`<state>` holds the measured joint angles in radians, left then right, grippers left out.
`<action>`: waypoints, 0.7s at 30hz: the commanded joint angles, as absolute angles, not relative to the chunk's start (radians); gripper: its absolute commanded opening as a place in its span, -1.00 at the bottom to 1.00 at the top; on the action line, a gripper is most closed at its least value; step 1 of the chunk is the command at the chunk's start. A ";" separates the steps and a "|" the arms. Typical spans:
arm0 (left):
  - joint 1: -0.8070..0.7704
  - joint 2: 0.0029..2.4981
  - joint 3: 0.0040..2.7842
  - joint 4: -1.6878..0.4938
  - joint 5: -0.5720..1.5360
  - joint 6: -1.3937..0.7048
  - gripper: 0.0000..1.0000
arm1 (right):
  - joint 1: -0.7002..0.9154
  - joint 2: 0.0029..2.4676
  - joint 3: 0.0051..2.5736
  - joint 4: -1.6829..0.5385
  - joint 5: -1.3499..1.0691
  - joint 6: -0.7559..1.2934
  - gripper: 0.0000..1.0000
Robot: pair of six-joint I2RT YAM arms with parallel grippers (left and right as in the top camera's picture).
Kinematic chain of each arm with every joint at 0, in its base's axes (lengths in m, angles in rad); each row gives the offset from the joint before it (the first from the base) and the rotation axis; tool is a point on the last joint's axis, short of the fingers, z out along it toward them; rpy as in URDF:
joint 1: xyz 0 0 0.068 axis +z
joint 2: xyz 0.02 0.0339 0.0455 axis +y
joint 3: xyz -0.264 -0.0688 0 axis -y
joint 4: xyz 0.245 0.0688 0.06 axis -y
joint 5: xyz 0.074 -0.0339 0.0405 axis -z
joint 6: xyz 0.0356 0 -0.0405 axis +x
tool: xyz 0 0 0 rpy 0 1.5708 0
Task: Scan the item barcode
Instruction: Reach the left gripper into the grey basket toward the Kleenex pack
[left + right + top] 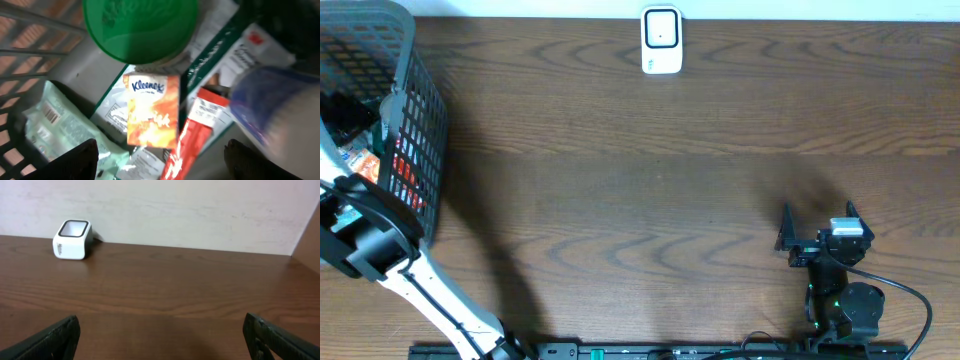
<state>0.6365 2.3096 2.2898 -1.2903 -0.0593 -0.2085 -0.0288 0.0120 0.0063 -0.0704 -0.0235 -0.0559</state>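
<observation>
Several items lie in the grey mesh basket (pixel 420 130) at the table's left. In the left wrist view an orange Kleenex pack (pixel 152 110) lies in the middle. Around it are a mint-green pack (pixel 60 125) with a barcode label (pixel 50 114), a red packet (pixel 192 137), a round green lid (pixel 140 25) and a blurred blue item (pixel 265 105). My left gripper (pixel 160 155) hangs open above them, holding nothing. The white scanner (pixel 661 40) stands at the table's far edge. My right gripper (pixel 818 215) rests open and empty near the front right, facing the scanner (pixel 73 240).
The basket's wall (pixel 30 45) rises close on the left of my left gripper. My left arm (pixel 430 300) runs from the front edge to the basket. Bare wooden table (pixel 640 190) lies between basket, scanner and right arm. A wall stands behind the scanner.
</observation>
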 commanded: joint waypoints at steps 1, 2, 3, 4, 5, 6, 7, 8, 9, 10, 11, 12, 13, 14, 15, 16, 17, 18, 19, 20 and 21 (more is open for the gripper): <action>0.646 2.337 2.299 -1.289 -0.072 -0.186 0.61 | -0.038 0.009 0.005 -0.075 -0.028 -0.060 0.99; 0.646 2.341 2.294 -1.281 -0.072 -0.180 0.61 | -0.038 0.009 0.005 -0.075 -0.028 -0.060 0.99; 0.646 2.345 2.290 -1.276 -0.072 -0.176 0.61 | -0.038 0.009 0.005 -0.075 -0.028 -0.060 0.98; 0.646 2.346 2.286 -1.270 -0.072 -0.177 0.61 | -0.038 0.009 0.005 -0.075 -0.028 -0.060 0.99; 0.646 2.347 2.279 -1.263 -0.072 -0.177 0.61 | -0.038 0.009 0.005 -0.075 -0.028 -0.060 0.98; 0.646 2.347 2.271 -1.258 -0.072 -0.177 0.61 | -0.038 0.009 0.005 -0.075 -0.028 -0.060 0.98; 0.646 2.347 2.263 -1.254 -0.072 -0.177 0.60 | -0.038 0.009 0.005 -0.075 -0.028 -0.060 0.99; 0.646 2.347 2.255 -1.250 -0.072 -0.177 0.61 | -0.038 0.009 0.005 -0.075 -0.028 -0.060 0.99; 0.646 2.347 2.246 -1.247 -0.072 -0.177 0.61 | -0.038 0.009 0.006 -0.075 -0.028 -0.060 0.98; 0.646 2.347 2.237 -1.243 -0.072 -0.177 0.61 | -0.038 0.009 0.005 -0.075 -0.028 -0.060 0.99; 0.646 2.347 2.228 -1.238 -0.073 -0.177 0.61 | -0.038 0.009 0.005 -0.075 -0.028 -0.060 0.99; 0.646 2.347 2.220 -1.234 -0.073 -0.177 0.61 | -0.038 0.009 0.005 -0.075 -0.028 -0.060 0.98; 0.646 2.347 2.212 -1.230 -0.073 -0.177 0.61 | -0.038 0.009 0.005 -0.075 -0.028 -0.060 0.98; 0.646 2.347 2.204 -1.227 -0.073 -0.177 0.61 | -0.038 0.009 0.005 -0.075 -0.028 -0.060 0.99; 0.646 2.347 2.196 -1.222 -0.073 -0.177 0.61 | -0.038 0.009 0.006 -0.075 -0.028 -0.060 0.98; 0.646 2.347 2.188 -1.219 -0.073 -0.177 0.61 | -0.038 0.009 0.005 -0.075 -0.028 -0.060 0.99; 0.646 2.347 2.177 -1.213 -0.073 -0.177 0.61 | -0.038 0.009 0.005 -0.075 -0.028 -0.060 0.99; 0.646 2.347 2.167 -1.209 -0.073 -0.177 0.62 | -0.038 0.009 0.005 -0.075 -0.028 -0.060 0.98; 0.646 2.347 2.156 -1.205 -0.073 -0.177 0.61 | -0.038 0.009 0.005 -0.075 -0.028 -0.060 0.98; 0.646 2.347 2.144 -1.197 -0.073 -0.177 0.61 | -0.038 0.009 0.005 -0.075 -0.028 -0.060 0.98; 0.646 2.347 2.130 -1.187 -0.073 -0.177 0.61 | -0.038 0.009 0.005 -0.075 -0.028 -0.060 0.99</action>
<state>0.6434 2.3478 2.1597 -1.1957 -0.0597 -0.1833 -0.0288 0.0120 0.0063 -0.0704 -0.0235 -0.0555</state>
